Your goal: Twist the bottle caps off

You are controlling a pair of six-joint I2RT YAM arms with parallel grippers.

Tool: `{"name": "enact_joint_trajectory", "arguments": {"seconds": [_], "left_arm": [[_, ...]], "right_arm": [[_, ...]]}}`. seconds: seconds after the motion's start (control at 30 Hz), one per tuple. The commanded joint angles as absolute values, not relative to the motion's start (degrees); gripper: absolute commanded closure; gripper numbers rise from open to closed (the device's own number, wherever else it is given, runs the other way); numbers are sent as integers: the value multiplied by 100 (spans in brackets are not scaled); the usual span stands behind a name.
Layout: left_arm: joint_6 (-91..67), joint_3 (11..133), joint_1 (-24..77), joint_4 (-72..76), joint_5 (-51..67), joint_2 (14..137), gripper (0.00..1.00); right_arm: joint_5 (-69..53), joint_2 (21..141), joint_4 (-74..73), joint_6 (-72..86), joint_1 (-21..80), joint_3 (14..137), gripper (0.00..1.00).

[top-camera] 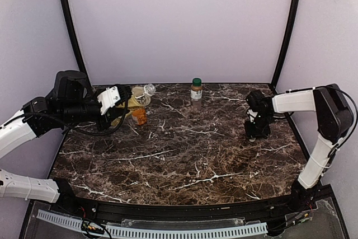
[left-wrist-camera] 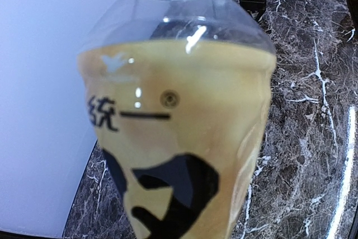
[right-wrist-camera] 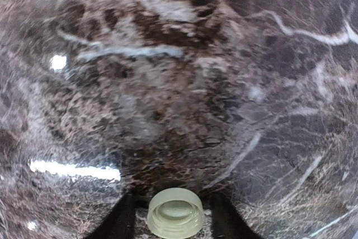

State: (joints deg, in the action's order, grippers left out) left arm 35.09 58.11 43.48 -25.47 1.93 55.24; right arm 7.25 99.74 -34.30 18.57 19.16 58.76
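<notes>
While the left gripper point(top-camera: 124, 106) stays out of its own wrist view, the overhead view shows it clamped on the tea bottle point(left-wrist-camera: 179, 138), which it holds tilted above the far left corner of the marble table point(top-camera: 184, 160). The bottle's neck points to the right and is open and uncapped. Up close the bottle fills the left wrist view: yellowish liquid reaches its shoulder and black print runs across the label. Just beside it, on the nearer side, the orange juice bottle point(top-camera: 139, 116) stands on the marble (too small to tell whether its cap is on, or whether the two bottles touch).

On the right side of the table, the right gripper point(top-camera: 257, 134) points straight down, close to the surface. In its wrist view the cream-white cap point(right-wrist-camera: 175, 212) sits between the two dark fingers point(right-wrist-camera: 117, 222), hollow side facing the camera; whether they press on it I cannot tell.

At the far edge, near the middle, the slim clear bottle point(top-camera: 196, 94) stands upright with the dark green cap point(top-camera: 196, 81) on it, well apart from both grippers.
</notes>
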Motion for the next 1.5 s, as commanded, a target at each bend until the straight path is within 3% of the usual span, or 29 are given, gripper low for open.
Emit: {"name": "enact_joint_trajectory", "arguments": {"seconds": [0.0, 0.03, 0.07, 0.1, 0.23, 0.33, 0.4, 0.47, 0.6, 0.8, 0.97, 1.17, 1.4, 1.47], "left_arm": [[3274, 5876, 4313, -2809, 778, 5432, 88], [3216, 5895, 4310, -2897, 864, 5432, 88], [3185, 5952, 4310, -2947, 1075, 5432, 88], [3093, 5986, 4304, -3035, 1197, 5432, 87], [2703, 6216, 4258, -3188, 2138, 5475, 87], [2417, 6381, 4224, -3183, 2875, 5527, 87], [2249, 6460, 4198, -3120, 3241, 5576, 87], [2083, 6539, 4181, -3048, 3499, 5626, 87], [1866, 6685, 4146, -2940, 3822, 5731, 85], [1770, 6824, 4122, -2883, 4065, 5847, 84], [1784, 6824, 4106, -2881, 4084, 5844, 84], [1814, 6824, 4096, -2879, 4080, 5839, 84], [1855, 6837, 4087, -2888, 4019, 5819, 84], [1856, 6850, 4087, -2883, 4017, 5821, 84]], "right_arm": [[580, 9968, -3631, 1874, 1977, 6035, 37], [622, 9907, -3724, 1876, 1977, 6163, 25], [672, 9834, -3838, 1860, 1982, 6303, 6], [752, 9723, -3951, 1843, 1997, 6454, 2], [1077, 9057, -4227, 1493, 2351, 7304, 1], [1257, 8413, -3693, 863, 3267, 7896, 1], [552, 7978, -2683, 120, 4039, 7946, 2], [-935, 7566, -1276, -321, 4672, 7639, 2], [-2841, 7412, 2047, -71, 5478, 6760, 2], [-2990, 8376, 2276, -369, 6241, 7791, 3], [-3069, 8737, 2310, -222, 6284, 8081, 12], [-3060, 8867, 2240, -4, 6284, 8191, 41], [-3196, 9065, 1831, 184, 6284, 8496, 60], [-3179, 9110, 1683, 167, 6284, 8572, 60]]}}
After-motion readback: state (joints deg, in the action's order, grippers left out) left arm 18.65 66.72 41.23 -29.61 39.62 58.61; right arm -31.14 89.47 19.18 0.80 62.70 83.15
